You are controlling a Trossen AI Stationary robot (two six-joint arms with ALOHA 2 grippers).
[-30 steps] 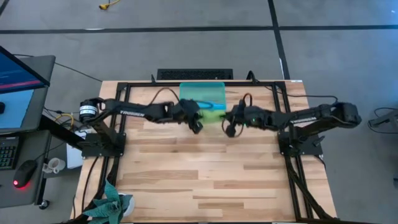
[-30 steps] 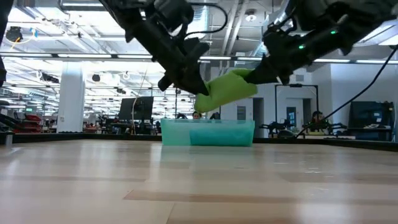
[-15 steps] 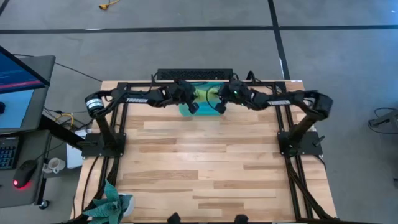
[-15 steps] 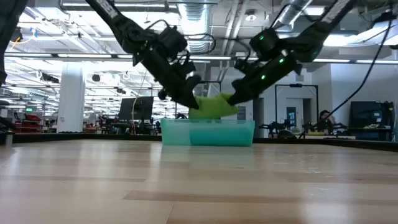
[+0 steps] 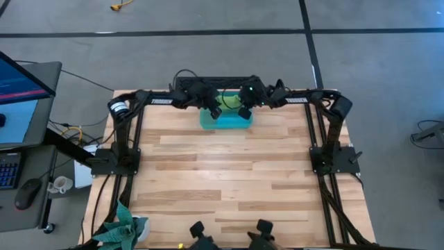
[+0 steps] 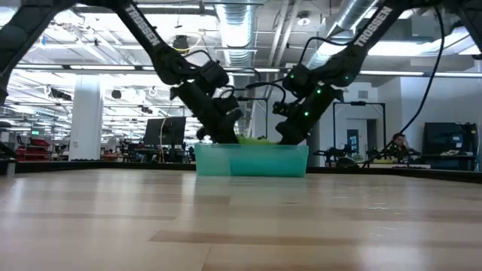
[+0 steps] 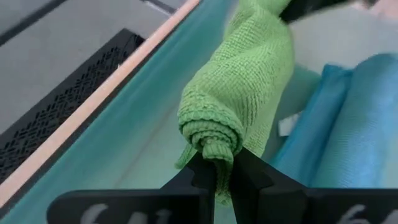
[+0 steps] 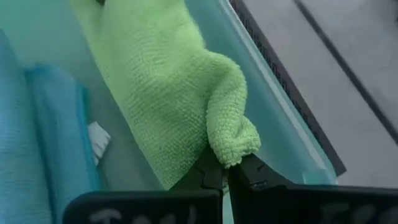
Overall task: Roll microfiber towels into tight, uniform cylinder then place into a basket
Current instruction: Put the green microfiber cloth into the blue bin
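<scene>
Step in hand: we judge this to be the placing of the rolled green towel (image 7: 245, 87) into the basket (image 6: 252, 159), with the roll strung between the two grippers.
Left gripper (image 7: 217, 171): jaws nearly closed, pinching one coiled end of the green towel; the roll runs straight ahead from them.
Right gripper (image 8: 225, 171): jaws nearly closed on the opposite end, the free tip bunched just above them.
Green towel position: inside the basket's walls, beside the far wall; from the wrist views we cannot tell whether it rests on the floor of the basket.
Blue towel (image 8: 37, 124): already lying in the basket, just beside the green one, on the side away from the far wall.
Doing it well: we would lower both ends level and release them together, so the coil does not spring open; keeping the roll parallel to the blue towel should leave both lying snug.
Risk: one end released early could let the roll unwind.
Surface: pale wooden table (image 5: 229, 187), with the basket at its far edge, below both jaws.
Room: large open hall with bright ceiling lights, and a seated person (image 6: 398, 145) far behind.
</scene>
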